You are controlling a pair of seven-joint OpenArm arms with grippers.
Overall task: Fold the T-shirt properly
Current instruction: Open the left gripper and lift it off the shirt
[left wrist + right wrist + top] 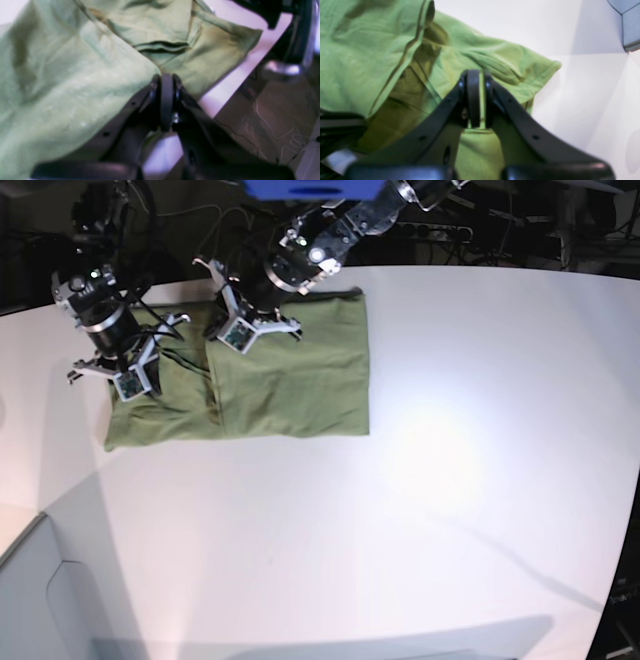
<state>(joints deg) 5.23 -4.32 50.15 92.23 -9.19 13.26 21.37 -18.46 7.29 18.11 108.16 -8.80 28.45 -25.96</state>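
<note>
The olive-green T-shirt lies partly folded at the back left of the white table. My left gripper stands over its back edge near the middle. In the left wrist view that gripper is shut, its tips pinching a fold of the T-shirt, and cloth drapes over one finger. My right gripper is at the shirt's left end. In the right wrist view it is shut on the T-shirt, with green cloth showing between the fingers beside a sleeve.
The table edge runs close by the left gripper, with floor and cables beyond it. A grey panel stands at the table's front left corner. Bare white tabletop spreads to the right of the shirt.
</note>
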